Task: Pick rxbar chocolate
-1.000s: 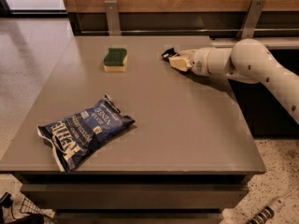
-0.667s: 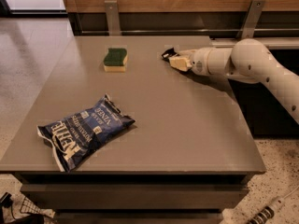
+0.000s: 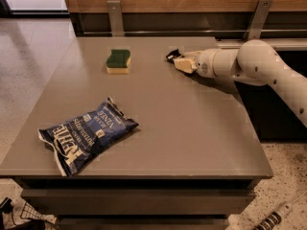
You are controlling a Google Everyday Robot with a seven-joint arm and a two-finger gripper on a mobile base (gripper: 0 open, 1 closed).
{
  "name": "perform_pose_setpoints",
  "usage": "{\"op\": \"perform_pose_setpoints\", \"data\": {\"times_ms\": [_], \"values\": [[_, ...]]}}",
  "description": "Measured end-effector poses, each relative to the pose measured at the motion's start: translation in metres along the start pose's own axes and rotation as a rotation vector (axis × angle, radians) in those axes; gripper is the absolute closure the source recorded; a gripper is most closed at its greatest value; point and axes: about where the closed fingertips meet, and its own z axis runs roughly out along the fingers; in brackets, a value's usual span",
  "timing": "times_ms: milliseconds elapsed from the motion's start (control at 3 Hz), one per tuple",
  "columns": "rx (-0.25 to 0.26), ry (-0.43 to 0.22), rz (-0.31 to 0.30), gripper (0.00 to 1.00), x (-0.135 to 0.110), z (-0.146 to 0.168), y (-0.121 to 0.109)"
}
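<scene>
The rxbar chocolate (image 3: 173,54) shows as a small black wrapper end at the far right part of the grey table (image 3: 158,109). My gripper (image 3: 181,63) reaches in from the right on the white arm and sits right against the bar, covering most of it. The pale fingers (image 3: 184,64) appear closed around the bar, low over the table top.
A green-topped yellow sponge (image 3: 118,61) lies at the far middle. A large blue-and-white chip bag (image 3: 85,133) lies at the front left. A wooden wall with metal brackets (image 3: 114,16) runs behind the table. The table's right edge borders a dark gap.
</scene>
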Motion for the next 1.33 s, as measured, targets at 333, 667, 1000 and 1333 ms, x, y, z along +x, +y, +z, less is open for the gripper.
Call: {"op": "perform_pose_setpoints", "data": {"times_ms": [333, 667, 1000, 1333], "values": [[0.0, 0.0, 0.0, 1.0, 0.0, 0.0, 0.0], [0.0, 0.0, 0.0, 1.0, 0.0, 0.0, 0.0], [-0.001, 0.002, -0.006, 1.0, -0.002, -0.002, 0.001], [-0.013, 0.058, -0.152, 1.0, -0.046, -0.041, 0.015]]}}
